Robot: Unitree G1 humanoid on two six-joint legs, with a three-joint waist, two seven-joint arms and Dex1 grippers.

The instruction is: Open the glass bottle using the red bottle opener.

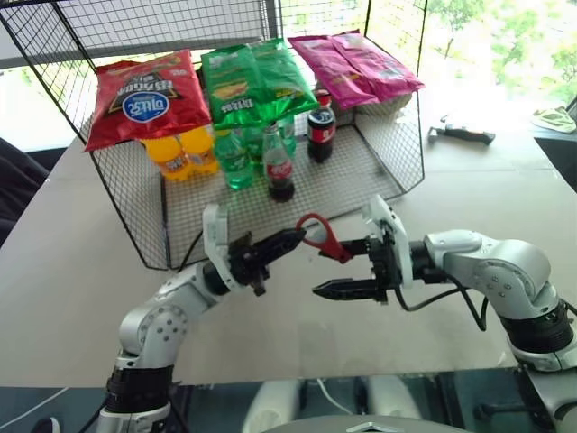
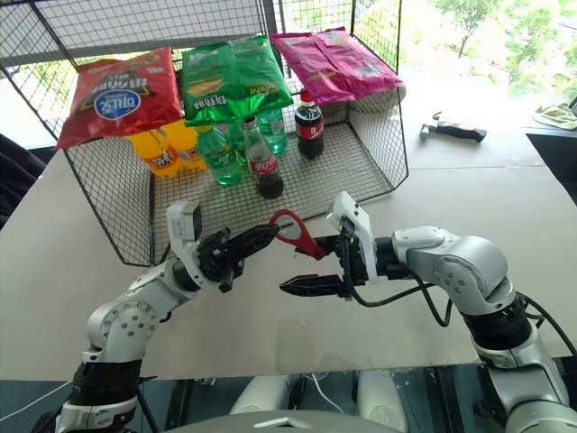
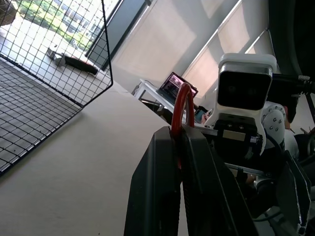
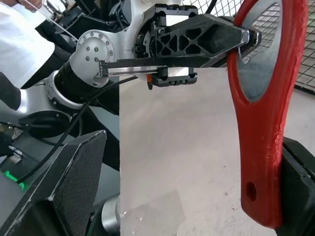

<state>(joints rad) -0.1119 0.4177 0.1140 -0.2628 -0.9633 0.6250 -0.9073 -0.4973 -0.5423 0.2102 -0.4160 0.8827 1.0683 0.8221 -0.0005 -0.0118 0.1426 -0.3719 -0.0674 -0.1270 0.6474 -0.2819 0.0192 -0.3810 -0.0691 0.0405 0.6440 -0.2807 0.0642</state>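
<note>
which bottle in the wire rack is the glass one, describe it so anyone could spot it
Look inside the wire rack at the table's far side, under the green snack bag. The glass bottle stands nearest the front. It is slim, with dark drink and a red label, unlike the green bottles beside it.

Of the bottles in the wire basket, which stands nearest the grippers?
The glass bottle with the dark drink and red label: it stands at the front of the group, ahead of the green bottles, orange bottles and red-capped cola bottle.

L pincer [image 1: 300, 236] clamped shut, aimed right; R pincer [image 1: 330, 267] jaws wide, aimed left, arms converging.
</note>
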